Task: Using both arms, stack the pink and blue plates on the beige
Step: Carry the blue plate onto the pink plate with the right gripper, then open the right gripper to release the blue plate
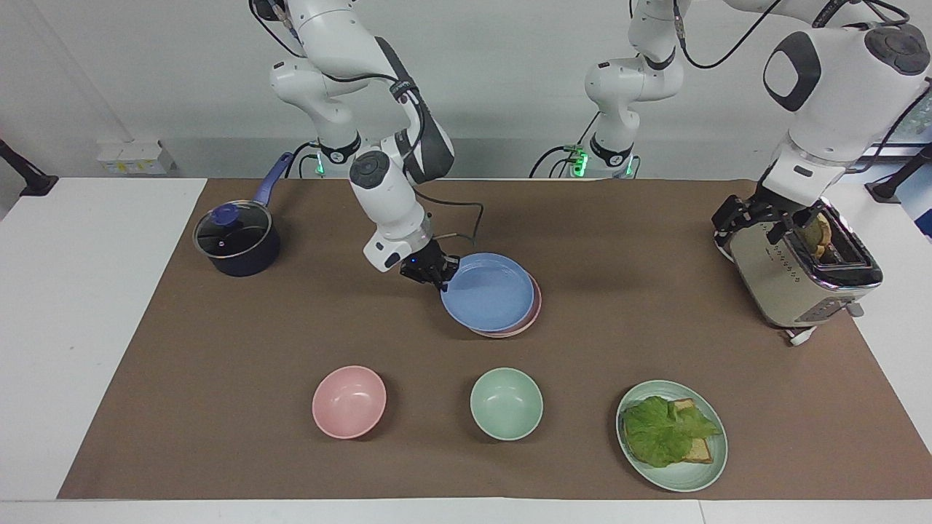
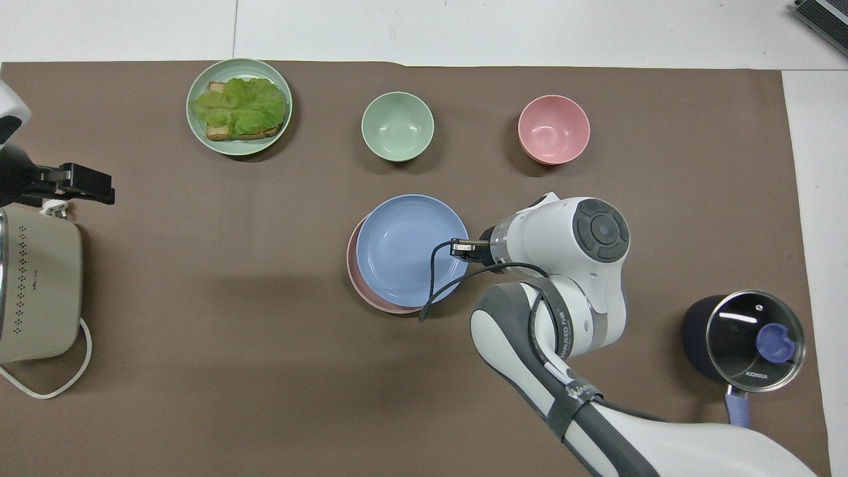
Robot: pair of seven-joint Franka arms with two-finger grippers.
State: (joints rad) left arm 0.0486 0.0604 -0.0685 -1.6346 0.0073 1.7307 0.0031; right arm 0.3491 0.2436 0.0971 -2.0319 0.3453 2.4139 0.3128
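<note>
Right pincer clamped on the rim of the blue plate, on the edge toward the right arm's end of the surface. Plate is held just above the pink plate, nearly centred over it, slightly tilted; can't tell whether the two touch. From overhead only a crescent of pink shows at the blue plate's edge toward the left arm's end. Pink plate sits on the brown mat, mid-surface. A thin pale rim shows under the pink plate in the facing view; can't tell if that's the beige plate.

Left pincer waits at the toaster, at the left arm's end of the surface, fingers apart above it, clear of the toast slice sticking up from the slot.

Near to far from the robots:
- dark saucepan with glass lid and blue knob, at the right arm's end, about level with the toaster
- blue/pink plate pair, a little farther out, centre
- farthest row: pink bowl toward the right arm's end, mint bowl beside it, mint plate with lettuce and toast toward the left arm's end

Both bowls are well apart from the plate pair; the mint bowl lies almost straight out from it.
</note>
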